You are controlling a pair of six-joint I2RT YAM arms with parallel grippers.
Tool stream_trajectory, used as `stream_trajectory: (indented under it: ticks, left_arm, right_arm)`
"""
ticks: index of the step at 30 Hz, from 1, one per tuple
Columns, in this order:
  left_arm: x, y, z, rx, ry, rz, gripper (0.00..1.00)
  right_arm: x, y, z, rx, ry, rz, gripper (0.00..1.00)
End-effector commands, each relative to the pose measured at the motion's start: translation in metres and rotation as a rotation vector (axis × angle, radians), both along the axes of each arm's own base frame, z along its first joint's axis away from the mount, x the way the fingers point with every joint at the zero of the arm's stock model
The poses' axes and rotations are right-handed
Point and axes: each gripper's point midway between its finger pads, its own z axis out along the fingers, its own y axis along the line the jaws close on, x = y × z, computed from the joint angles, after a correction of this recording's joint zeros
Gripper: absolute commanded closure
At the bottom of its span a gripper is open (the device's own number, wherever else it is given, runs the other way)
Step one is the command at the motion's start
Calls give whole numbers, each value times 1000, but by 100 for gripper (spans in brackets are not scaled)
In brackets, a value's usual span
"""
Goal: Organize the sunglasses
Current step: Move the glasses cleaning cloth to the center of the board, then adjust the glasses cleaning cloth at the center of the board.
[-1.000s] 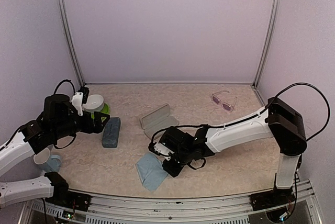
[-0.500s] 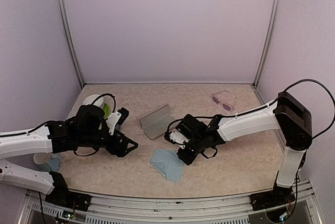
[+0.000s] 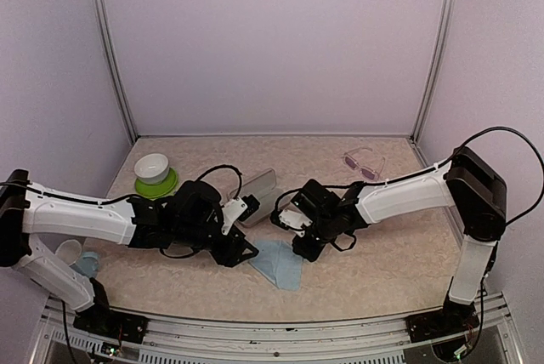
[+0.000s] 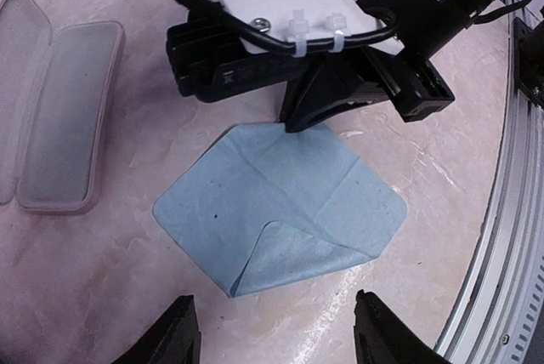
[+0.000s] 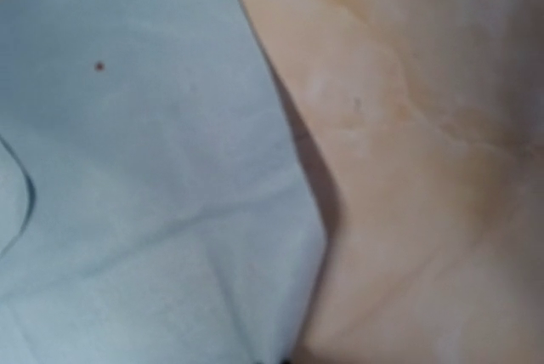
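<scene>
One pair of sunglasses [image 3: 364, 164], pale-framed with purplish-pink lenses, lies at the back right of the table, away from both arms. My right gripper [image 3: 301, 250] is shut on the far corner of a light-blue cloth [image 4: 280, 211], its tips pinched together there [image 4: 294, 122]. The cloth [image 3: 279, 263] lies flat with one corner folded over. My left gripper [image 4: 276, 340] hovers open just short of the cloth's near edge, nothing between its fingers [image 4: 174, 340]. In the right wrist view only cloth [image 5: 127, 211] and table show.
An open translucent case [image 4: 51, 117] [image 3: 255, 187] lies behind the cloth, partly behind my left arm. A white bowl on a green plate [image 3: 153, 173] stands at the back left. A cup [image 3: 68, 253] and another cloth [image 3: 85, 267] sit near the left edge.
My left arm has swung right across the table to the cloth, its jaws narrowing somewhat. The right gripper has dragged the cloth to the right and a little back.
</scene>
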Motion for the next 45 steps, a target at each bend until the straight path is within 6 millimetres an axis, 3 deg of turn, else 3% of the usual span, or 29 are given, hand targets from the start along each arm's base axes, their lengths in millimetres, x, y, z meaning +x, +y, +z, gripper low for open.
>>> stream_trajectory:
  ticks: [1,5,8,14,28,45]
  left_arm:
    - [2,-29,10,-64,-44,-88,40]
    - [-2,-35,-1,-56,-47,-146,42]
    - [-3,-36,-10,-42,-54,-170,43]
    - [0,-43,-26,-2,-52,-207,46]
    - [9,-59,-58,85,-30,-231,60]
    - [4,-48,-96,214,-52,-227,70]
  right_arm:
    - [3,-7,2,-11,-2,-24,86]
    - [5,-11,4,-20,-4,-60,71]
    - [10,-16,10,-21,-16,-102,66]
    - [12,-35,30,17,-31,-216,64]
    - [-19,-76,48,184,66,-499,64]
    - [-29,-82,45,206,112,-542,65]
